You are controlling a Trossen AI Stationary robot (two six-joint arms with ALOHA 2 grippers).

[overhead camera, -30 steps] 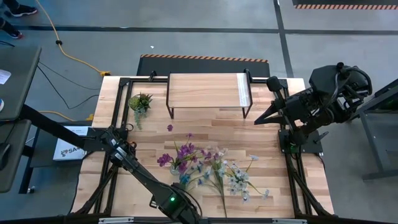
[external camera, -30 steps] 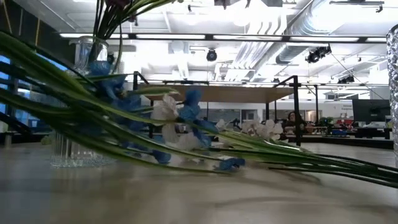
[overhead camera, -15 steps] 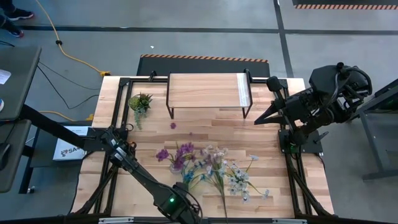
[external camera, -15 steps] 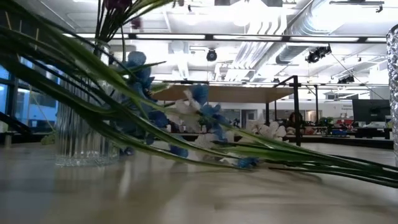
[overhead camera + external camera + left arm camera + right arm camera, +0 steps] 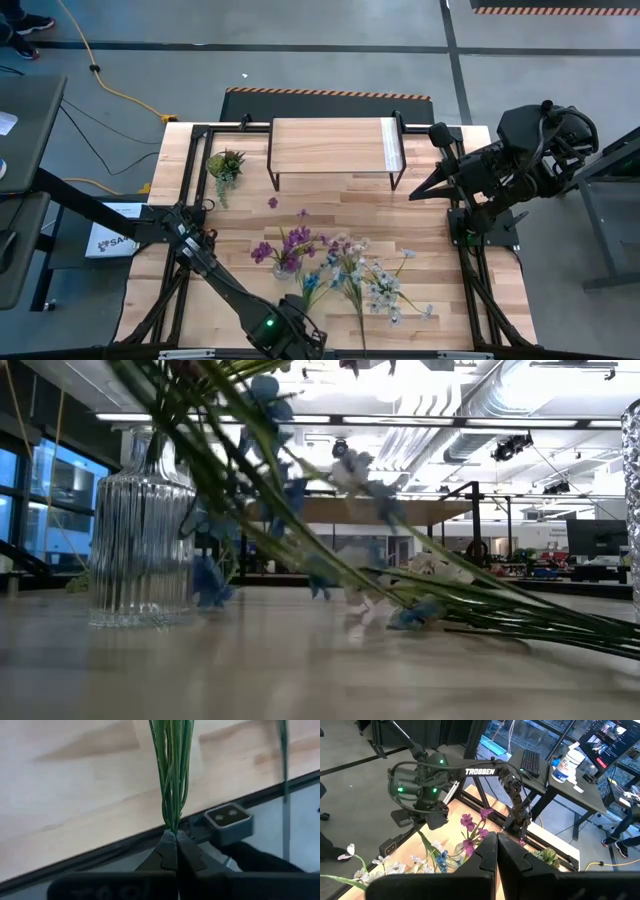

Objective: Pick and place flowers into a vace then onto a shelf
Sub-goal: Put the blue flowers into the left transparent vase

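Note:
A ribbed clear glass vase [image 5: 140,550] stands on the table with purple flowers [image 5: 285,245] in it. My left gripper [image 5: 171,836] is at the table's near edge [image 5: 285,335], shut on a blue spray [image 5: 318,278]. Its stems slant up past the vase [image 5: 300,510]. White-pink sprays [image 5: 382,290] lie flat on the table right of the vase. The wood-topped shelf [image 5: 335,147] stands at the far edge. My right gripper [image 5: 415,192] hovers shut at the table's right side, far from the flowers. My left gripper pinches the blue spray's bundle of thin green stems at their cut ends [image 5: 171,822], between the two fingertips. The stems run straight on from the fingers, toward the table's far side. The spray is tilted up, its blossoms [image 5: 265,390] off the table beside the vase.
A small green potted plant [image 5: 225,163] stands left of the shelf. One purple blossom [image 5: 272,203] tops a tall stem of the flowers in the vase. The black frame rail [image 5: 100,852] runs along the near edge by my left gripper.
My left gripper has tipped the blue spray up. Its blossom end, which lay low on the table, has risen beside the vase and swung slightly toward the table's right, while the stem ends stayed in the shut fingers.

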